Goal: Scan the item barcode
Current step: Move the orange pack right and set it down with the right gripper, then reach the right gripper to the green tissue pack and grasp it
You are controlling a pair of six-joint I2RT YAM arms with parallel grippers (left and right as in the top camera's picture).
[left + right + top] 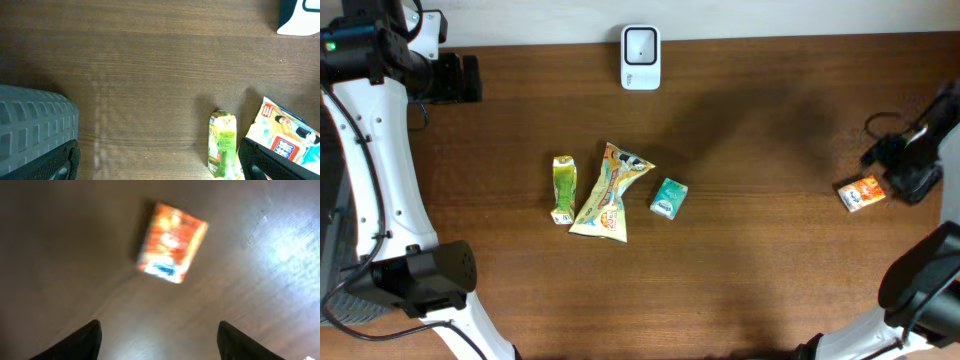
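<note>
Orange pkt [171, 242] on table [770, 250]; wrist cam, not overhead, shows R jaws spread off it; L jaws released.

The brown wooden table [770, 270] has five things lying on it. A white scanner [640, 57] sits at the far edge, in the middle. Three things lie close together near the middle: a green and yellow carton [563, 187], a yellow snack bag [611, 192] just beside it, and a small green pack [669, 198]. An orange box [862, 192] lies flat, well apart, on the right side.
</note>
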